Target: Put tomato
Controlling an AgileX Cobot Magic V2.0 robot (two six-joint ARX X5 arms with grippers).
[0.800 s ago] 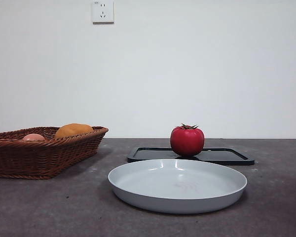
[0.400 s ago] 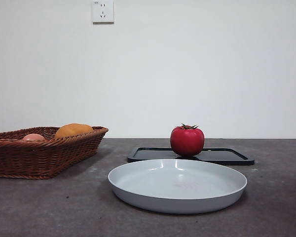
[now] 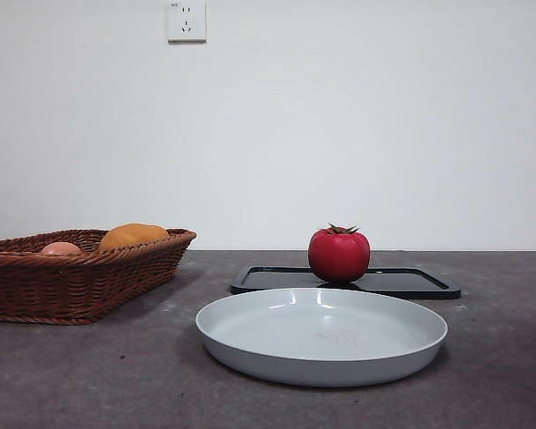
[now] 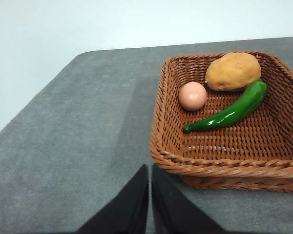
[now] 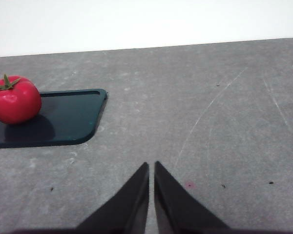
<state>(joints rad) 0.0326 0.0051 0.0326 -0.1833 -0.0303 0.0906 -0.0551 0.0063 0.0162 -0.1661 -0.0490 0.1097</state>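
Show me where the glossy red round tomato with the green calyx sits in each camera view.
Front view: the glossy red round tomato stands on the flat black tray, behind the pale grey round plate.
Left wrist view: not in it; only the brown wicker basket and its contents.
Right wrist view: tomato at the left edge.
Shared landmark: the black tray.
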